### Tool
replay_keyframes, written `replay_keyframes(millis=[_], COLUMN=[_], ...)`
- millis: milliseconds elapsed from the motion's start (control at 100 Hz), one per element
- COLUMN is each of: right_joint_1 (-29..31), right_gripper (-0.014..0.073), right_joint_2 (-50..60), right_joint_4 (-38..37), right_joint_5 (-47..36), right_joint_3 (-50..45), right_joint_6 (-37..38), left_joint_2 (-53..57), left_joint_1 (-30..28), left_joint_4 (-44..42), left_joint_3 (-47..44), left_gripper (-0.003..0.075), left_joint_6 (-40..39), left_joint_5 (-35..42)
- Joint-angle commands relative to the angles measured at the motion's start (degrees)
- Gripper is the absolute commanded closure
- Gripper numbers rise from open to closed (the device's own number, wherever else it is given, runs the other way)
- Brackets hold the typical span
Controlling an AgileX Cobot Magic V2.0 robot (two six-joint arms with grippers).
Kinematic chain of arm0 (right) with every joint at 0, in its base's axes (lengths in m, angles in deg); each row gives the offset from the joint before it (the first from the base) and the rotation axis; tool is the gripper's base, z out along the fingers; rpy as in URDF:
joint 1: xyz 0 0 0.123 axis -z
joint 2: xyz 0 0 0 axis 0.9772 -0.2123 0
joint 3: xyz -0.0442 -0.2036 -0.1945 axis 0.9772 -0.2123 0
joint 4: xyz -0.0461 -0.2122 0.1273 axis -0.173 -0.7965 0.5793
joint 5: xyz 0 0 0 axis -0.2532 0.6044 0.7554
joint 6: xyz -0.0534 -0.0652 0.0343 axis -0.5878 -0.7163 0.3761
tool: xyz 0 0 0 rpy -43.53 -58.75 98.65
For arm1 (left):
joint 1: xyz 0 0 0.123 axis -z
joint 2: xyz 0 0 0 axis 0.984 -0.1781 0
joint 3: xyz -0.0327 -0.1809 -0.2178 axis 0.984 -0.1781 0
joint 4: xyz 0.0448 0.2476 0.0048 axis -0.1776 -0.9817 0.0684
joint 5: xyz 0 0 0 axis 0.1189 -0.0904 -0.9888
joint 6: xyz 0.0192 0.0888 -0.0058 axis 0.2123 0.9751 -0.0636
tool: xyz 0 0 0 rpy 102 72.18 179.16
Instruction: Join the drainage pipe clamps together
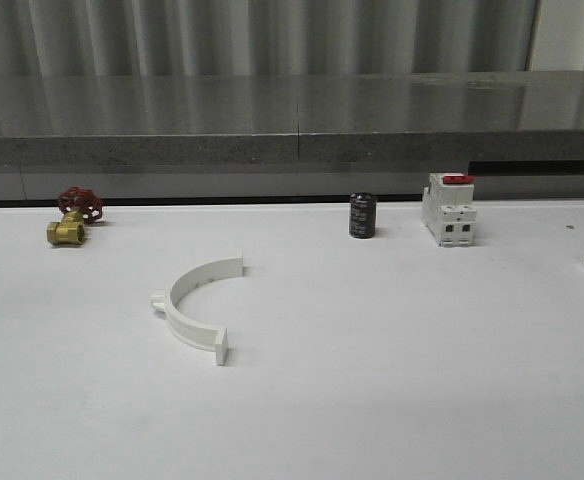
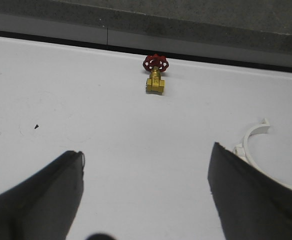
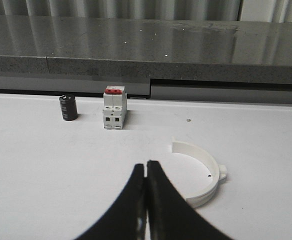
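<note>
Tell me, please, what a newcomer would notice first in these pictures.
Probably the white half-ring clamp lying alone on the table's left-centre. Next, the colours along the far edge: a brass valve with a red handwheel at left, a black capacitor and a red-switched breaker toward the right. A second clamp half lies beside the right gripper.

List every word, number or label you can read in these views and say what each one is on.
No text can be read.
Black cylinder: faint pale marks on its side, too blurred to read.
White breaker with the red switch: no print can be made out.
Brass valve and white clamp half: no markings visible.
</note>
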Motion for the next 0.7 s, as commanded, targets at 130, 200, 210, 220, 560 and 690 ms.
replay_keyframes(millis=[130,200,210,220,560,690], right_joint_1=[-0.1,-0.1,-0.1,-0.1,0.0,0.0], right_gripper=[0.0661,0.0661,0.0661,0.0661,0.0661,0.0661], right_joint_2=[1.0,1.0,1.0,1.0,1.0,-1.5], right_joint_4=[-0.4,-0.4,-0.4,-0.4,0.6,2.9], right_joint_5=[-4.8,-4.8,-4.9,-4.9,-9.9,-2.5], right_joint_3=[1.1,1.1,1.1,1.1,2.4,8.4], right_joint_6=[-0.2,-0.2,-0.2,-0.2,-0.1,-0.1], left_joint_2=[3.9,4.0,4.0,4.0,4.0,4.0], left_joint_1=[-0.2,-0.2,-0.2,-0.2,-0.2,-0.2], left_joint_4=[-0.4,-0.4,-0.4,-0.4,-0.4,-0.4], left_joint_3=[0.0,0.0,0.0,0.0,0.0,0.0], left_gripper=[0.052,0.0638,0.0662,0.0673,0.0741,0.0741], left_joint_6=[0.4,0.4,0.4,0.4,0.4,0.4], left_joint_5=[3.9,4.0,4.0,4.0,4.0,4.0])
